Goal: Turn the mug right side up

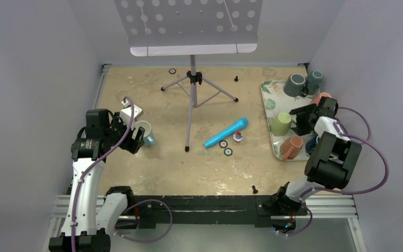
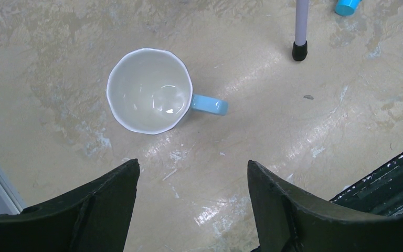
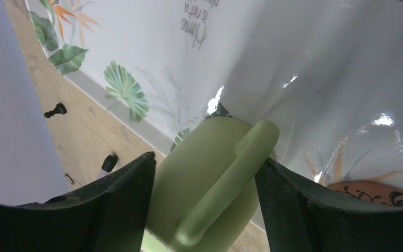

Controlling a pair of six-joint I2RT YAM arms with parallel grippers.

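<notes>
A white mug with a blue handle stands upright on the table, its mouth facing up; it also shows in the top view. My left gripper is open and empty just short of it, and in the top view it sits at the mug's left side. My right gripper is closing on a light green mug between its fingers. That mug is over the left edge of the tray, with its handle toward the wrist camera.
The tray also holds two dark grey mugs and two orange mugs. A music stand stands on its tripod mid-table. A blue microphone, small round tokens and black chess pawns lie on the table.
</notes>
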